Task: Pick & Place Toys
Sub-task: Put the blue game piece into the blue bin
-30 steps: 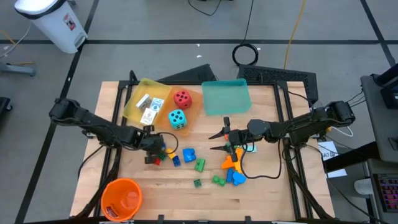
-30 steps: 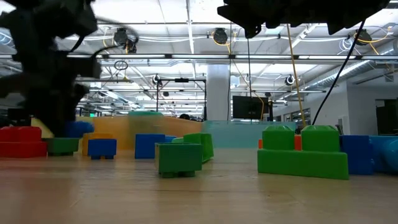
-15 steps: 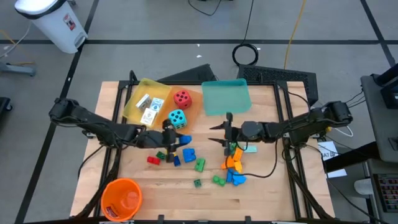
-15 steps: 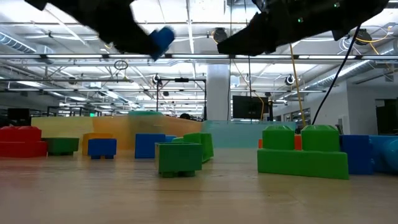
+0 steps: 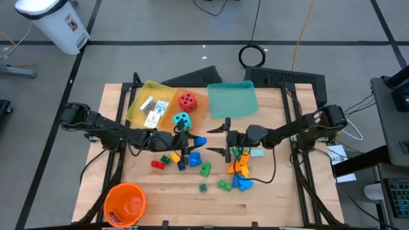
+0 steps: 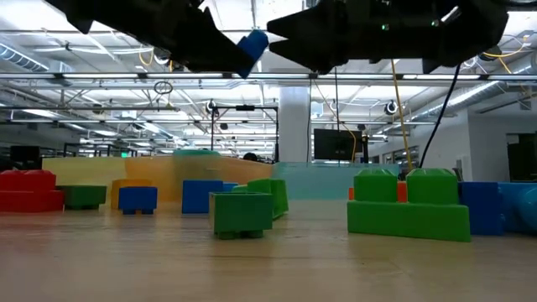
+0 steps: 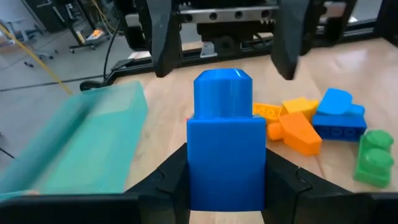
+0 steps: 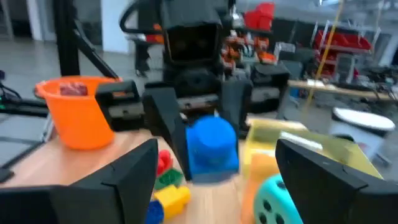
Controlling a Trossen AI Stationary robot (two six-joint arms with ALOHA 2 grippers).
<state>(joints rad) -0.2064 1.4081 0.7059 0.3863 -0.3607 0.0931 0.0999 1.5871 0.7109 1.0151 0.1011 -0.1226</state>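
Blue brick (image 7: 226, 149) is being held aloft, clamped in the left end effector (image 5: 190, 142). At its 3 o'clock, the right end effector (image 5: 225, 138) is gaping empty. A handover probably comes next, needing aligned fingers.

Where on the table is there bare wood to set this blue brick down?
Bare wood lies between the orange bucket and the loose green bricks along the near edge. The middle around both hands is crowded with bricks; the teal tray looks empty.

Two dark jointed arms with trailing black cables, tapering black fingers
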